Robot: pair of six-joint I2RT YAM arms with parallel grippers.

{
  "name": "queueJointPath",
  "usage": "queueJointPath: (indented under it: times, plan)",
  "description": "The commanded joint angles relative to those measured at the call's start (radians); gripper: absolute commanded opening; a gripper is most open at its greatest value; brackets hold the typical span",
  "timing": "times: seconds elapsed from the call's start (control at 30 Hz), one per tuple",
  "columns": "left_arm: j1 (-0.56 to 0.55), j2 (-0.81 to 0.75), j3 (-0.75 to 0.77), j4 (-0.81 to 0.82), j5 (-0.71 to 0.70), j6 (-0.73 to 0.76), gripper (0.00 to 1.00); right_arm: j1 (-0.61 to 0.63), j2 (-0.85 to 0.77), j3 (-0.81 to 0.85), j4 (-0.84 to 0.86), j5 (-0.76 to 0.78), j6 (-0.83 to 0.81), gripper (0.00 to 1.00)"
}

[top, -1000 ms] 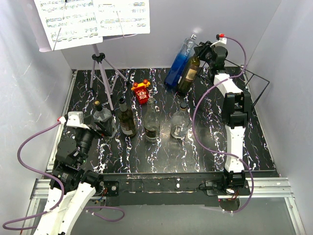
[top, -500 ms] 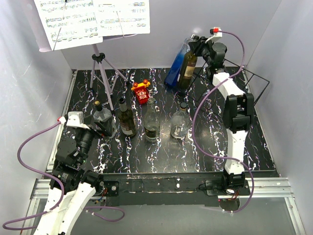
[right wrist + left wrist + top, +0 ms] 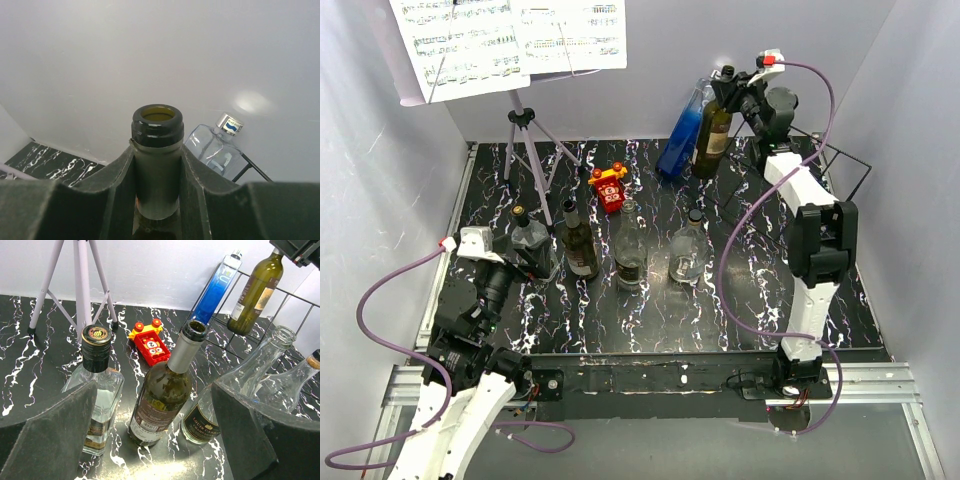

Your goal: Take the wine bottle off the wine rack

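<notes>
Wine bottle [image 3: 157, 162] body hidden, right hand [image 3: 157, 172] clamping

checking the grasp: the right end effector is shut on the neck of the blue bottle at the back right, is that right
Not quite. The right end effector is shut on the neck of the dark wine bottle, not the blue bottle, which sits beside it ungripped. The rest holds: it is at the back right. The right wrist view shows the fingers on either side of the dark neck.
</notes>
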Motion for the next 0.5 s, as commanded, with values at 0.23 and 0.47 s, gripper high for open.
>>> queueJointPath:
  times: [0.23, 0.47]
  plan:
    - [-0.004, -0.007, 0.005, 0.007, 0.012, 0.005, 0.98, 0.003, -0.358, -0.316, 0.276, 0.013, -0.186, 0.01]
    - [-0.004, -0.018, 0.003, 0.009, 0.017, 0.004, 0.98, 0.004, -0.617, -0.609, 0.346, 0.086, -0.277, 0.01]
